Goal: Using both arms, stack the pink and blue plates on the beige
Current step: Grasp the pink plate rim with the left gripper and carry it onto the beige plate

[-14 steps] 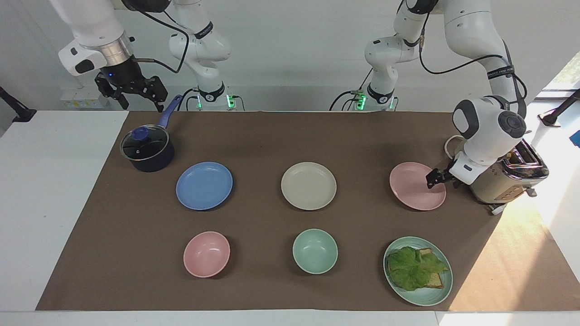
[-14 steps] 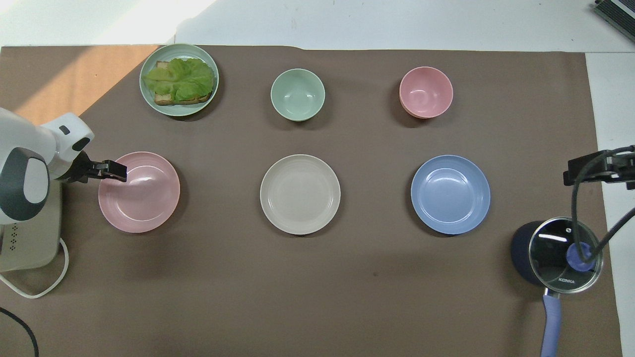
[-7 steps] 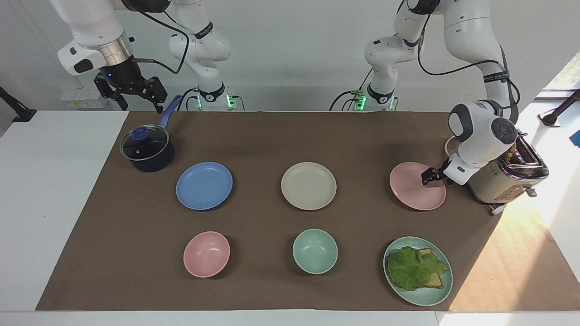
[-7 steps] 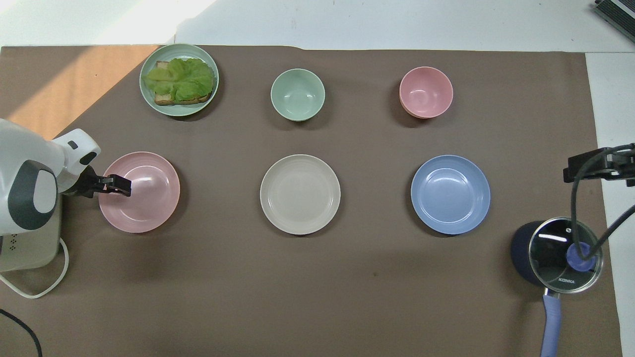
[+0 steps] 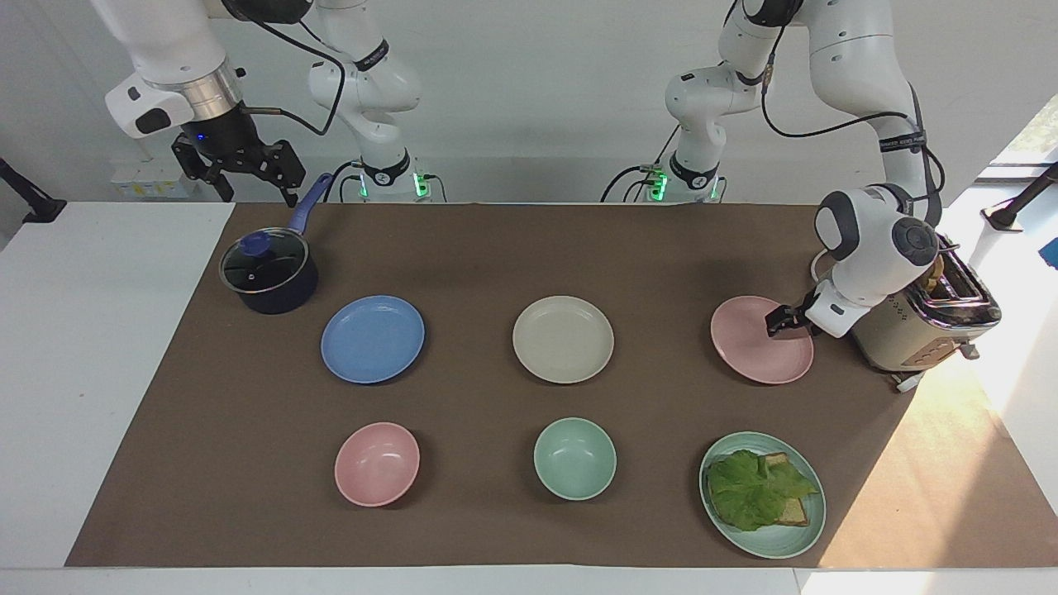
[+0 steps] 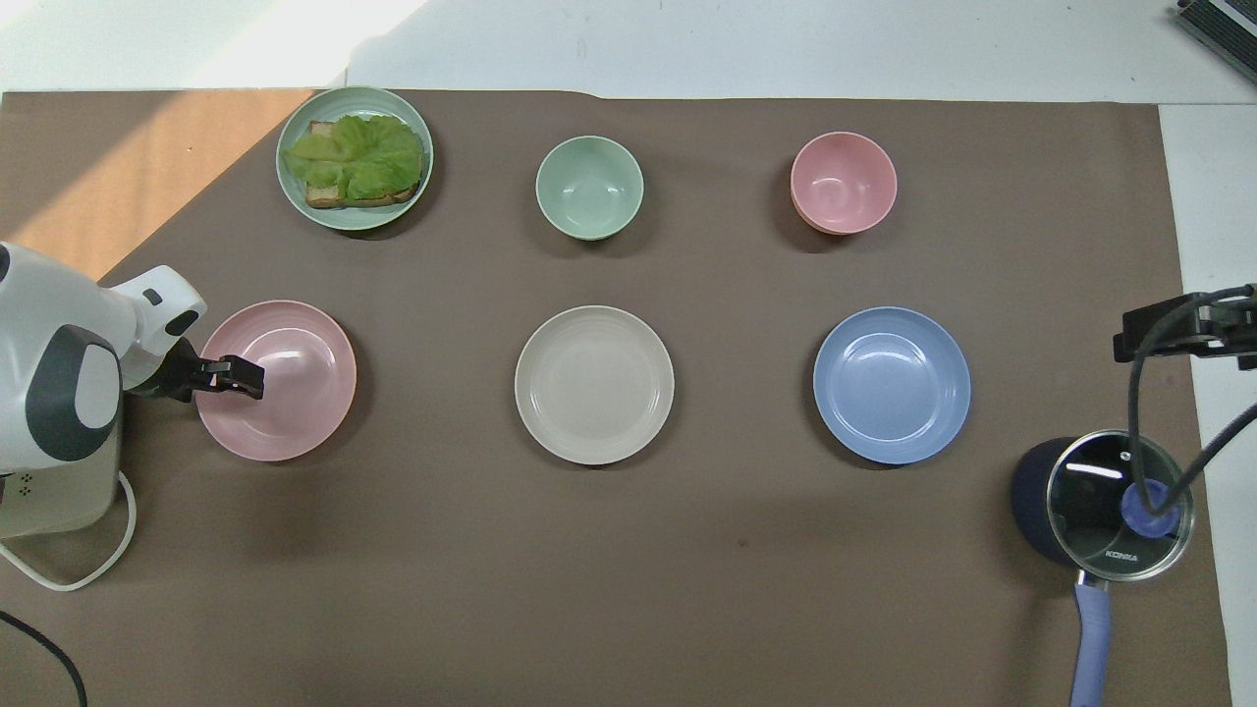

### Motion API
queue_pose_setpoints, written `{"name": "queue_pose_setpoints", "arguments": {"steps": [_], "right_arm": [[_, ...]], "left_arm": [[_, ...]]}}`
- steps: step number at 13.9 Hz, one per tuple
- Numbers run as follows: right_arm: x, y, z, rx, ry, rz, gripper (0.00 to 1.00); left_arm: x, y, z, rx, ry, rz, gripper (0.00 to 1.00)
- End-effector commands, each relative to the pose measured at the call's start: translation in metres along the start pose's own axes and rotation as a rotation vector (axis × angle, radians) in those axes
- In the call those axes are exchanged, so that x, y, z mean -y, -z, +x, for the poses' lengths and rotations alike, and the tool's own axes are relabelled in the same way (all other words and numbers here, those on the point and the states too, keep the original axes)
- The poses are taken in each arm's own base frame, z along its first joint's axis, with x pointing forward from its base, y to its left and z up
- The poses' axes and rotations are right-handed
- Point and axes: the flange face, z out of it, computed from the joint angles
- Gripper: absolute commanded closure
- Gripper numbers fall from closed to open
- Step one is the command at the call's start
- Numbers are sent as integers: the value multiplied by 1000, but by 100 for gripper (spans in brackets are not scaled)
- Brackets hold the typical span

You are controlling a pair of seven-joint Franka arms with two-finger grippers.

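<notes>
- Left gripper [image 5: 777, 324] at the pink plate's [image 5: 756, 347] rim, toaster [image 5: 926, 330] side; finger state cannot be told.
- Right gripper [image 5: 240, 173] raised near the saucepan [image 5: 269, 273], jaws spread, waiting.

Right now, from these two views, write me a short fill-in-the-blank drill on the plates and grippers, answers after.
1. The left gripper is at the rim of the ____ plate.
2. The beige plate lies between the pink plate and the ____ plate.
3. The right gripper hangs near the saucepan, holding ____.
4. The plate with lettuce also carries ____.

Answers: pink; blue; nothing; toast
</notes>
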Motion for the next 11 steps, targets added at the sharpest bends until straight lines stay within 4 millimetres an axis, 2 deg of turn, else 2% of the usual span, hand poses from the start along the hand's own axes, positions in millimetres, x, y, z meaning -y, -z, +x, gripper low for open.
{"name": "queue_pose_setpoints", "arguments": {"steps": [1, 5, 11], "right_arm": [[-1, -1, -5, -18, 20, -6, 0], [-1, -1, -6, -18, 22, -6, 0], [-3, -3, -6, -13, 20, -7, 0]], "left_arm": [[4, 4, -3, -16, -4, -11, 98], [13, 13, 3, 14, 9, -20, 100], [5, 47, 8, 89, 30, -92, 100]]}}
